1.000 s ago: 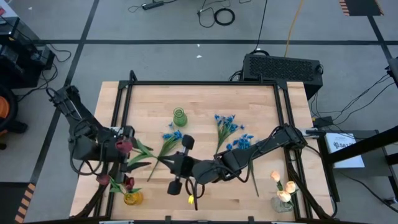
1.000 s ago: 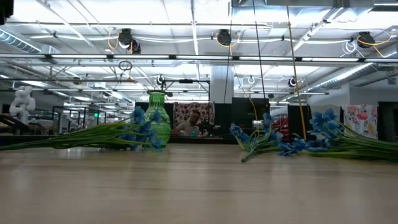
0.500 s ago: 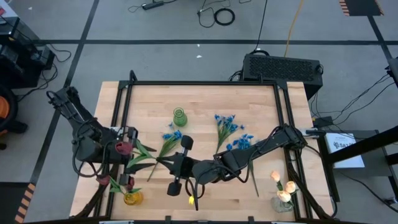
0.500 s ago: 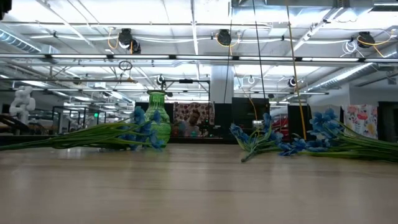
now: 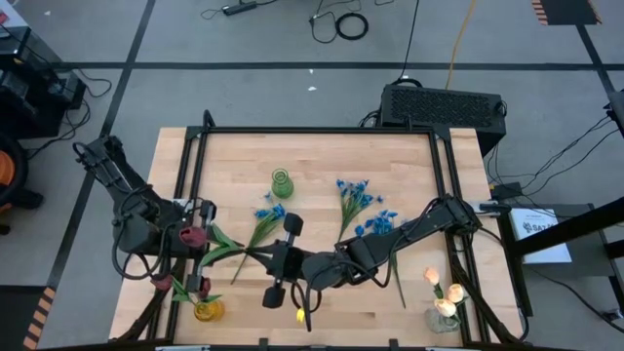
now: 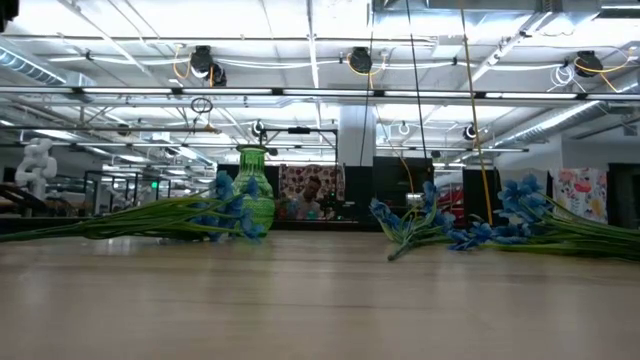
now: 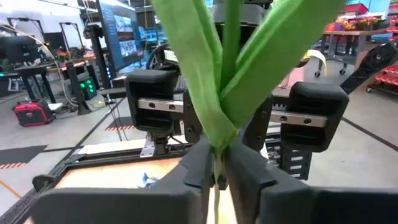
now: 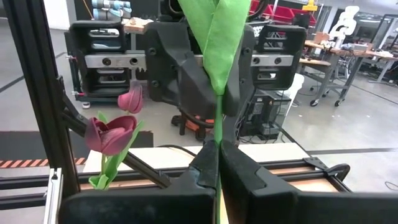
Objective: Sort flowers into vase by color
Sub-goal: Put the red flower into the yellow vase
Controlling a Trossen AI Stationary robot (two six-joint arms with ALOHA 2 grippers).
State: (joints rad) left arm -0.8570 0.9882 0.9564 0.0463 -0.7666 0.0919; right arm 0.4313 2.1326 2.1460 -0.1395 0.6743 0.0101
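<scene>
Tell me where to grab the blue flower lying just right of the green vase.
Grip the blue flower by its bare stem below the blossoms, probably coming straight down with the fingers across it: it lies flat on the table, and the clustered blossoms offer no firm hold.

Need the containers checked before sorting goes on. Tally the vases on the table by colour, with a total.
Green vase: 1
Yellow vase: 1
Pale vase, holding cream-yellow tulips: 1
Total: 3 vases
</scene>
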